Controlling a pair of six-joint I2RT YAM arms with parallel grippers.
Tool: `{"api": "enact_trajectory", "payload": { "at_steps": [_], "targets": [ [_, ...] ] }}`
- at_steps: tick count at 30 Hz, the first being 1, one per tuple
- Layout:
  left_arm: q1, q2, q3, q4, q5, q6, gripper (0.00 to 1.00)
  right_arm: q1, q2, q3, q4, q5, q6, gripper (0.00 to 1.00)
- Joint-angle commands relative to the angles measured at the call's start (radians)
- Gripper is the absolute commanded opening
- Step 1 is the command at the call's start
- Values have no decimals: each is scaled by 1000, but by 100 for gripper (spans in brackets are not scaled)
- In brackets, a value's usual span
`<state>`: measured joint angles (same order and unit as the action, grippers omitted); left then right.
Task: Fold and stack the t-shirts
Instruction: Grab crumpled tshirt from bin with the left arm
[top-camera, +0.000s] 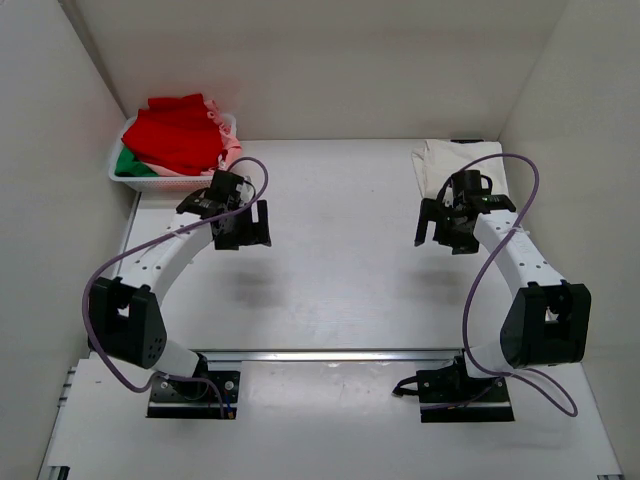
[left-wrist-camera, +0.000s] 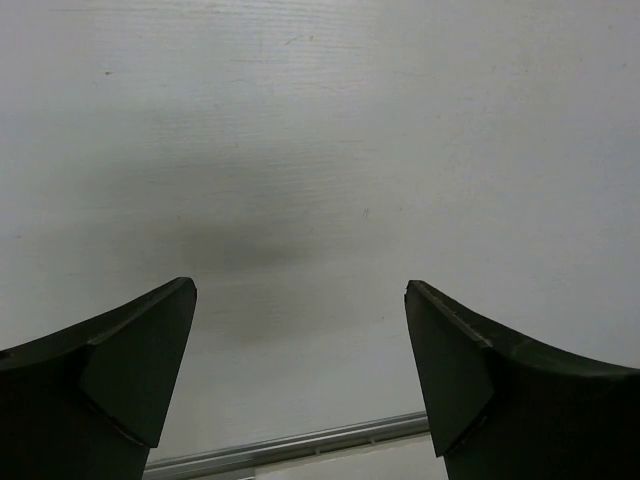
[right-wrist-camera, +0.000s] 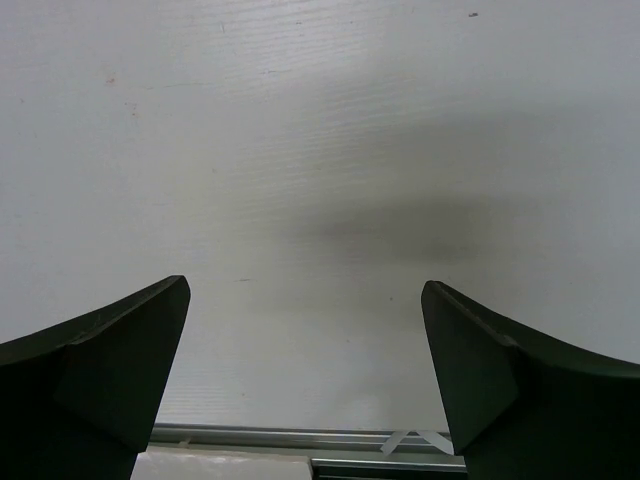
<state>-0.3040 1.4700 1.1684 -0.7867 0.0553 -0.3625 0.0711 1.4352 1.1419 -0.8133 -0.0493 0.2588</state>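
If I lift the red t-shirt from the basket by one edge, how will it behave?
Likely floppy: the red t-shirt lies bunched and drapes over the basket rim, so it should sag. It may drag the pink shirt beneath along.

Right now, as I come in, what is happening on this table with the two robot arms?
Nothing is held at this moment. The left gripper and the right gripper both hang open above the bare table. The red t-shirt lies on top of the pile in the white basket at the far left corner, over the green t-shirt and the pink t-shirt. A cream t-shirt lies on the table at the far right.
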Motion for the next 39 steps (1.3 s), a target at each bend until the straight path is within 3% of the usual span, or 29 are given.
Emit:
{"api": "enact_trajectory", "payload": {
  "at_steps": [1,5,11,14,15,16,18,19,20,22,24,26,29,33,39],
  "targets": [
    [-13,-42,37,-15,-33,17,97,4,-46,33,-2,18,-8,99],
    [29,-63,15,1,51,18,86,-4,-72,15,20,-5,-32,99],
    [23,-80,14,12,16,20,91,-16,-61,12,-12,16,-37,99],
    [80,-22,160,-14,-34,17,86,-5,-44,34,-23,39,-24,99],
    [100,26,249,-30,-50,13,80,5,-37,51,-37,40,-20,97],
    [116,59,356,-39,-69,11,65,12,-26,68,-43,40,-18,93],
    [158,180,523,-75,-124,-5,24,25,-12,104,-55,36,-7,48],
    [177,262,644,-105,-137,-11,9,31,-3,125,-57,29,-4,36],
    [191,325,768,-130,-144,-9,9,38,4,138,-63,26,0,33],
    [219,475,947,-171,-176,-5,56,49,8,154,-64,24,1,46],
    [236,568,1066,-177,-230,-12,63,54,8,167,-59,18,-4,49],
    [254,628,1112,-149,-257,-13,77,56,4,172,-49,6,-9,51],
    [289,703,1132,-94,-253,-32,75,38,8,187,-44,-7,-22,50],
    [333,788,1122,-11,-248,-54,65,33,34,214,-40,-21,-31,49],
    [333,879,1162,35,-297,-72,58,51,90,251,-59,-3,-45,50]
  ]
}}
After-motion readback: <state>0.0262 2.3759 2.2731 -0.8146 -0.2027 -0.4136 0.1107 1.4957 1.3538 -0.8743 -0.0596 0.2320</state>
